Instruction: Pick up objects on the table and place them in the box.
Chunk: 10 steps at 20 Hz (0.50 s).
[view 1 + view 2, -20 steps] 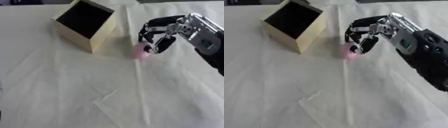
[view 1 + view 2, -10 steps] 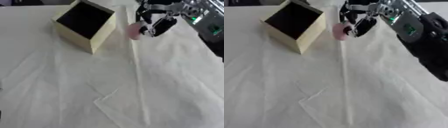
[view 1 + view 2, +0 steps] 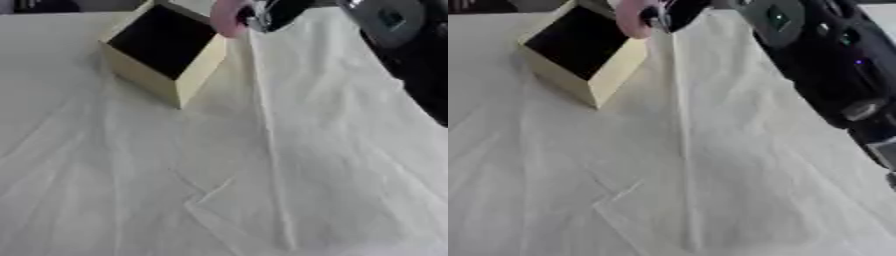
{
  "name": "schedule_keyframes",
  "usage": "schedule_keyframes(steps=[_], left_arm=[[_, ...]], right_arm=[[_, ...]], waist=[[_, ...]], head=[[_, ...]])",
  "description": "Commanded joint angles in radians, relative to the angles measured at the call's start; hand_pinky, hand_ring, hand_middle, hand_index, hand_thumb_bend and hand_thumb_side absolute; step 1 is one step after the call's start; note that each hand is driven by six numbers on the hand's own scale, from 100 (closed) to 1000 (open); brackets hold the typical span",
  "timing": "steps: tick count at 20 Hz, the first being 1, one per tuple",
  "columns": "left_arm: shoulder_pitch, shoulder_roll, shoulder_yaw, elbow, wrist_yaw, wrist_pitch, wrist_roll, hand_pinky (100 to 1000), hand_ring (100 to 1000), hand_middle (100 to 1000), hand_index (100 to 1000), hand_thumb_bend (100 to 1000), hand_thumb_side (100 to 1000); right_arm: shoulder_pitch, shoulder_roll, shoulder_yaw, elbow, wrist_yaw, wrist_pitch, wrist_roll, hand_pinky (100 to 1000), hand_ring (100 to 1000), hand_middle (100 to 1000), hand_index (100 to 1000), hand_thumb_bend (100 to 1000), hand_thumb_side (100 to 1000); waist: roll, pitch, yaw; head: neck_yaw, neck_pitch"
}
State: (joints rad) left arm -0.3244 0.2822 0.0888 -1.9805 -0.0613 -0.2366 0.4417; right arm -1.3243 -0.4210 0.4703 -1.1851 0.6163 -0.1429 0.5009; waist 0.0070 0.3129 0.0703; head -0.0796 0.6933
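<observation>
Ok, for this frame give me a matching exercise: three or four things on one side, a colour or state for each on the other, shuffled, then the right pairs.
Things:
1. box
2. pink object
3. right hand
4. tablecloth

Descriptions:
A. white and creased
B. black, fingers curled round something
C. pale yellow outside, dark inside, open on top
D. held up at the box's far right edge

Pairs: 1-C, 2-D, 3-B, 4-A
</observation>
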Motion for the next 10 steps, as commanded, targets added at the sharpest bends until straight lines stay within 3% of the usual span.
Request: schedule_keyframes(steps=[1, 10], left_arm=[[-0.012, 0.014, -0.004, -0.019, 0.001, 0.0, -0.007, 715, 696, 763, 857, 100, 783], [-0.024, 0.009, -0.013, -0.019, 0.012, -0.001, -0.021, 716, 695, 763, 857, 100, 784]], right_arm=[[-0.049, 0.055, -0.045, 0.071, 0.061, -0.021, -0.037, 616, 497, 281, 584, 100, 100], [-0.107, 0.247, -0.149, 0.307, 0.286, -0.06, -0.161, 615, 497, 282, 587, 100, 100]], waist=[[0.0, -0.025, 0.006], [-0.011, -0.018, 0.041]], head=[[-0.014, -0.009], [-0.058, -0.025]])
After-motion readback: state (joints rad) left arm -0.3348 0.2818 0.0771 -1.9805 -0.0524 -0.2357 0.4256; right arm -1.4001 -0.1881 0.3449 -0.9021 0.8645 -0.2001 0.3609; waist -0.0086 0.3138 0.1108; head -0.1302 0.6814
